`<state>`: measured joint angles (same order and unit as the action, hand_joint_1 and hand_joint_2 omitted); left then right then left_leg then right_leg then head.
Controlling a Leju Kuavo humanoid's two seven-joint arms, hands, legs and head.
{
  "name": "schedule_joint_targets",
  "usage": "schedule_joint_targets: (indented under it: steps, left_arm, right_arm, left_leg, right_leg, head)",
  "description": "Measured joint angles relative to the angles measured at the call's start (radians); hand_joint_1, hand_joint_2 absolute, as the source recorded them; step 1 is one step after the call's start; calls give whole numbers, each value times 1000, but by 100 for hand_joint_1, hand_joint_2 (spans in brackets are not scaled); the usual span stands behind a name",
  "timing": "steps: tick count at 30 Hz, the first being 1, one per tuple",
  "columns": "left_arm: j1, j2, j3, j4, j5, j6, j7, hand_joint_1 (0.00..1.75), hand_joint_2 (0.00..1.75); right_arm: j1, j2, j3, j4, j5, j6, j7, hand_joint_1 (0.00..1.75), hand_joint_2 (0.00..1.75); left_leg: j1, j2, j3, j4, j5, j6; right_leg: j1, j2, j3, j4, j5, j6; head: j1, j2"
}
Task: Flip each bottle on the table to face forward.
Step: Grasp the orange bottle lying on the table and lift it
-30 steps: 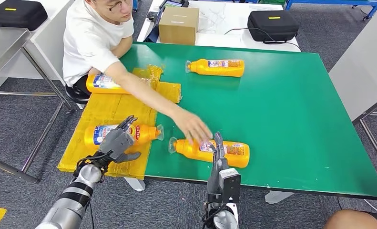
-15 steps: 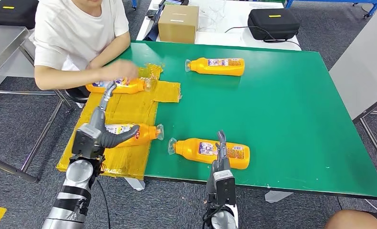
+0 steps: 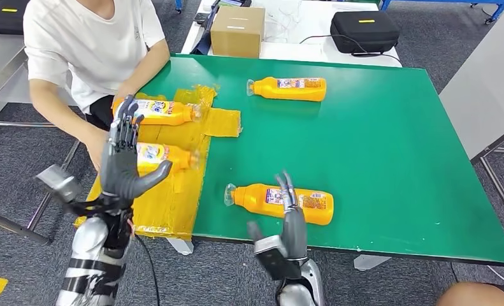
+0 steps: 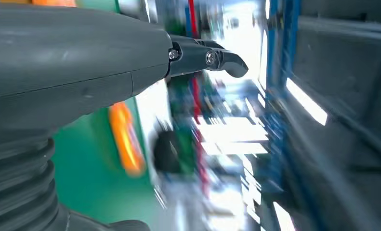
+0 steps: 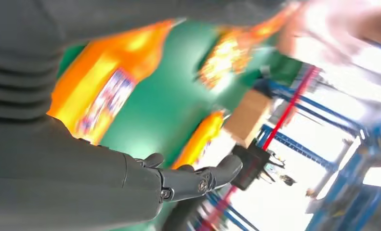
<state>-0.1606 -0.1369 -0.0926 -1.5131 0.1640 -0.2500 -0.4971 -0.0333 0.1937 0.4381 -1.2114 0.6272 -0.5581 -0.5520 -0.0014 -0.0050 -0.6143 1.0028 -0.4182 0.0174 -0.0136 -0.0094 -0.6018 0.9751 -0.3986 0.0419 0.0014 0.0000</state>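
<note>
Orange bottles lay on their sides on the green table (image 3: 389, 159), both robot hands raised and holding nothing.

The left hand (image 3: 125, 162) stood upright with its fingers (image 3: 127, 121) spread apart, and just past those fingertips lay the far-left bottle (image 3: 162, 112) on the yellow mat (image 3: 166, 204), a person's arm (image 3: 144, 73) reaching toward it. Partly behind the left palm lay a second bottle (image 3: 166, 156), also on the mat. The right hand (image 3: 290, 217) was likewise empty, fingers slightly parted, its fingertips over the near bottle (image 3: 281, 202), contact unclear. Well beyond both hands, a fourth bottle (image 3: 288, 89) lay near the table's far edge, with a cardboard box (image 3: 238, 30) behind it.
</note>
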Motion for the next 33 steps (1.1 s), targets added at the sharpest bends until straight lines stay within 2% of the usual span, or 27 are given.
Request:
schedule_joint_targets:
  steps: [2, 4, 10, 16, 20, 25, 33]
  left_arm:
    - [58, 0, 0, -50, 73, -52, 20, 0, 175]
    - [116, 0, 0, -96, 134, -90, 35, 0, 175]
    - [207, -1, 5, -170, 188, -109, 66, 0, 175]
    - [234, -1, 25, -183, 78, -70, 50, 0, 175]
    - [233, 0, 35, -183, 37, -59, 40, 0, 175]
    - [223, 0, 38, -181, -13, -57, -19, 0, 175]
    - [172, 2, 48, -157, -44, -64, -48, 0, 175]
  right_arm:
    - [-2, -39, -15, 2, 151, -19, 71, 0, 175]
    - [-2, -76, -41, 2, 244, -22, 121, 0, 175]
    - [-6, -147, -102, 3, 377, 25, 221, 0, 175]
    - [-59, -224, -134, 63, 458, 150, 284, 0, 175]
    - [-114, -244, -136, 123, 494, 163, 315, 0, 175]
    - [-181, -257, -136, 201, 483, 211, 313, 0, 175]
    - [-287, -230, -122, 356, 466, 238, 298, 0, 175]
  left_leg:
    - [0, 0, 0, 0, -1, 1]
    - [0, 0, 0, 0, -2, 1]
    - [0, 0, -1, 0, -2, 2]
    - [0, 0, -1, 0, -2, 2]
    - [0, 0, 0, 0, -1, 2]
    - [0, 0, -1, 0, -1, 2]
    - [0, 1, 0, 0, -1, 2]
  right_leg:
    - [0, 0, 0, -1, 0, 0]
    - [0, 0, 0, -1, 0, 0]
    - [0, 0, 0, -1, 0, 0]
    - [0, 0, 0, -1, 1, 1]
    - [0, 0, 0, -1, 1, 1]
    - [0, 0, 0, -1, 1, 1]
    - [0, 1, 0, -1, 1, 1]
  head:
    - [0, 0]
    - [0, 0]
    - [0, 0]
    - [0, 0]
    - [0, 0]
    - [0, 0]
    - [0, 0]
